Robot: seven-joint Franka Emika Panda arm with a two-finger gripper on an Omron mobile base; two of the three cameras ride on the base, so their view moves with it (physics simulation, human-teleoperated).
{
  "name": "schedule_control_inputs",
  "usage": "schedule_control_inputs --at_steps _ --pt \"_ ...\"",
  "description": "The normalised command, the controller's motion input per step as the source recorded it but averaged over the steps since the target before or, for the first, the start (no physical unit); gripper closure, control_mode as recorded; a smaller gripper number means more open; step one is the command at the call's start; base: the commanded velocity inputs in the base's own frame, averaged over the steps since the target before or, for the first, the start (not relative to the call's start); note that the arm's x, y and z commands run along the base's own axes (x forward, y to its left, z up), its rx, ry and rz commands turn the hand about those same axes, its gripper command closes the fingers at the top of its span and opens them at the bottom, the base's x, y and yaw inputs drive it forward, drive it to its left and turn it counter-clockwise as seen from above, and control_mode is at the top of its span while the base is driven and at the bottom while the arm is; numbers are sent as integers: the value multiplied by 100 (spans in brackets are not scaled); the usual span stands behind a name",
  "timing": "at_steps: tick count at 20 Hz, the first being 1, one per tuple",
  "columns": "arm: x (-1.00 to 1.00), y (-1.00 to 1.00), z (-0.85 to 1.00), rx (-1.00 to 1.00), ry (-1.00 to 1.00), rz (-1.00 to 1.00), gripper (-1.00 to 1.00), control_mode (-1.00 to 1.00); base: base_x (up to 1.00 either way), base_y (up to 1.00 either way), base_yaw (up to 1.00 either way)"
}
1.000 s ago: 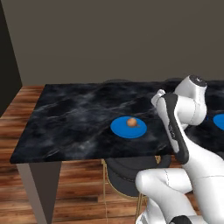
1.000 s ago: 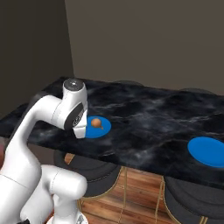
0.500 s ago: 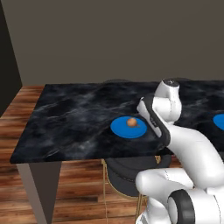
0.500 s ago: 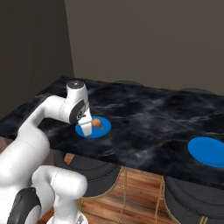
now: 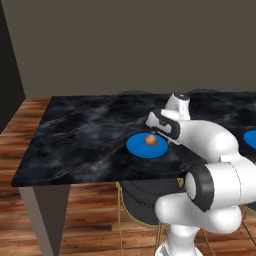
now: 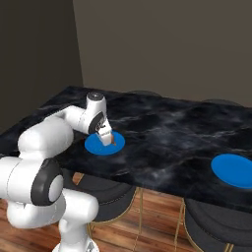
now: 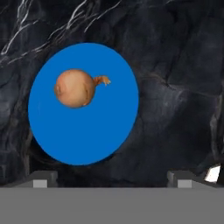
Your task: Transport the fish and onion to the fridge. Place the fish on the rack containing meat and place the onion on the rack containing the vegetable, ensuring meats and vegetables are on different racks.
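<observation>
Progress: you are partway; judging by the layout, the fish has likely been moved already, the onion not yet.
Onion point(image 7: 75, 89): lies on the near blue plate point(image 7: 87, 135), off-centre, untouched by the jaws.
Fish: cannot be located from what you can see here.
Fridge: racks cannot be checked from here.
Remaining: you have the onion to grasp, the run to the fridge, and the onion's placement on the vegetable rack.
Gripper point(image 6: 107, 141): hangs just above the plate; the jaws stand wide apart and carry nothing.
Onion form: round orange-brown bulb, smooth papery look, with a short curled stem tip to one side; expect it to roll.
Plate form: flat, round, uniform matte blue, no visible rim.
Second plate point(image 6: 236, 170): same blue disc, well apart along the desk, nothing on it.
Desk point(image 5: 75, 140): black marble-look slab with white veins, glossy and flat.
Floor point(image 5: 90, 225): brown wooden planks.
</observation>
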Motion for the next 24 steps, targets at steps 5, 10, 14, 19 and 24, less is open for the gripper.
schedule_control_inputs --at_steps 5,10,14,19,24 --pt "69 0 -24 -2 9 3 -100 -100 0 0 0" --pt "42 0 -13 -8 18 3 -100 -100 0 0 0" --pt "8 0 -6 -11 6 20 -100 -100 0 0 0" --pt "1 0 -22 -8 5 34 -100 -100 0 0 0" --pt "0 -1 -27 -3 6 40 -100 -100 0 0 0"
